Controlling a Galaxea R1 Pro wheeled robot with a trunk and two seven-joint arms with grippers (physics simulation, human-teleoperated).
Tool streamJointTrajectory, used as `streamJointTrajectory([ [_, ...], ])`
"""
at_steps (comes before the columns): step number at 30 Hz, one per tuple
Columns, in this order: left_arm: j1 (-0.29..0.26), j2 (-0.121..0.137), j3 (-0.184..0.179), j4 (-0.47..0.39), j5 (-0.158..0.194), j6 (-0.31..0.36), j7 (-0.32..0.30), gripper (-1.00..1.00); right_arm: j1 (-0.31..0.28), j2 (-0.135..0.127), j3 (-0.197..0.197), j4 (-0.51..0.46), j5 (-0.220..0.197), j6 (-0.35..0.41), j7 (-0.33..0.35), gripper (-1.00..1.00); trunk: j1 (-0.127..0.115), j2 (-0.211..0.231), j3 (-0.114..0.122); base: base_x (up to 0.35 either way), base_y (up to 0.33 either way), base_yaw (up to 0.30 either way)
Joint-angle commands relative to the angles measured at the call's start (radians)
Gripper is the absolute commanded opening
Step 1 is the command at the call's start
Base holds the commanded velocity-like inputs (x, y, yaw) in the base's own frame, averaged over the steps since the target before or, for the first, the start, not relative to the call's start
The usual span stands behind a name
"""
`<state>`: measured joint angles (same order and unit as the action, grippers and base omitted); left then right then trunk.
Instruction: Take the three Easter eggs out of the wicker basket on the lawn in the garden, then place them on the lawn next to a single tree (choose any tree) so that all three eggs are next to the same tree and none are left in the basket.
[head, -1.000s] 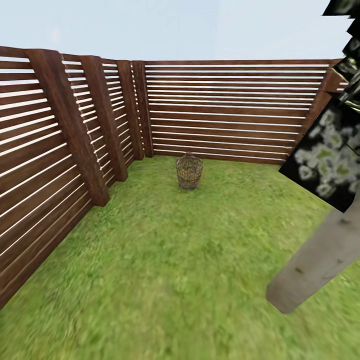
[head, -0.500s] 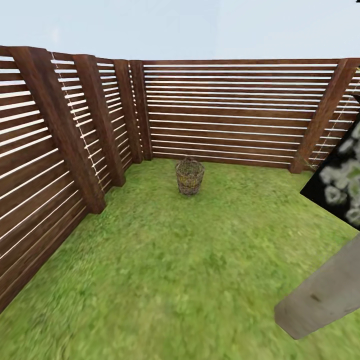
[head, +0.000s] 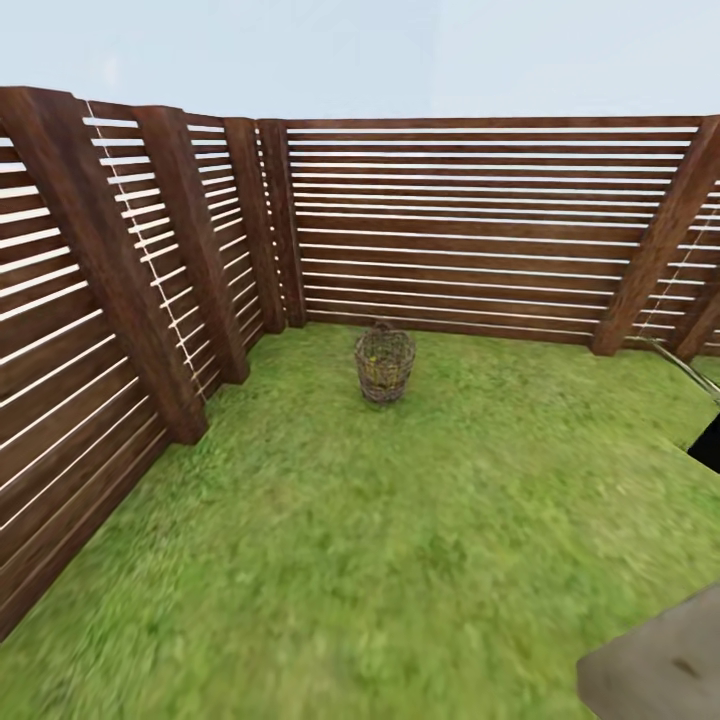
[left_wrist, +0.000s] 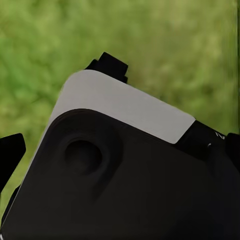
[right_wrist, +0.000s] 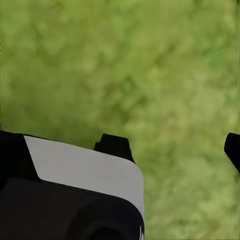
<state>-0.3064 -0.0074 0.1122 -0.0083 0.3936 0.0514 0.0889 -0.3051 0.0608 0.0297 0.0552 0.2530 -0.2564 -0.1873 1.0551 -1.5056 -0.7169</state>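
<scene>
The wicker basket (head: 385, 363) stands upright on the lawn (head: 380, 540) near the fence corner, well ahead of me. Yellow glints through its weave, but I cannot make out separate Easter eggs. The pale grey-beige trunk of the tree (head: 660, 672) cuts into the lower right corner, close by. Both wrist views look down on blurred grass past a black and white part of my own body (left_wrist: 115, 165) (right_wrist: 70, 200). Small dark tips poke out beside it, and whether the grippers are open or shut cannot be read.
A brown slatted wooden fence (head: 450, 220) closes off the left side and the back, with thick posts (head: 110, 260) jutting onto the grass. A dark foliage panel (head: 708, 445) shows at the right edge. Open grass lies between me and the basket.
The whole head view has shifted, so the camera has moved. The tree trunk and foliage have slid down and out to the right. The basket sits slightly lower and right in the picture.
</scene>
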Motion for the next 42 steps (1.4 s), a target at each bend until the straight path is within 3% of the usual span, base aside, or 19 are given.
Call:
streamJointTrajectory([
  [1,0.000,0.000,0.008,-0.001,-0.002,0.004,0.003,1.00,-0.002,0.000,0.003,0.005,0.006,-0.006,-0.007,1.00,0.001,0.000,-0.001,0.339,0.079,0.000],
  [42,0.000,-0.001,0.007,-0.006,-0.004,0.005,0.003,1.00,-0.002,0.007,0.002,0.000,0.007,-0.010,-0.007,1.00,0.001,0.000,-0.001,0.339,0.069,0.000],
])
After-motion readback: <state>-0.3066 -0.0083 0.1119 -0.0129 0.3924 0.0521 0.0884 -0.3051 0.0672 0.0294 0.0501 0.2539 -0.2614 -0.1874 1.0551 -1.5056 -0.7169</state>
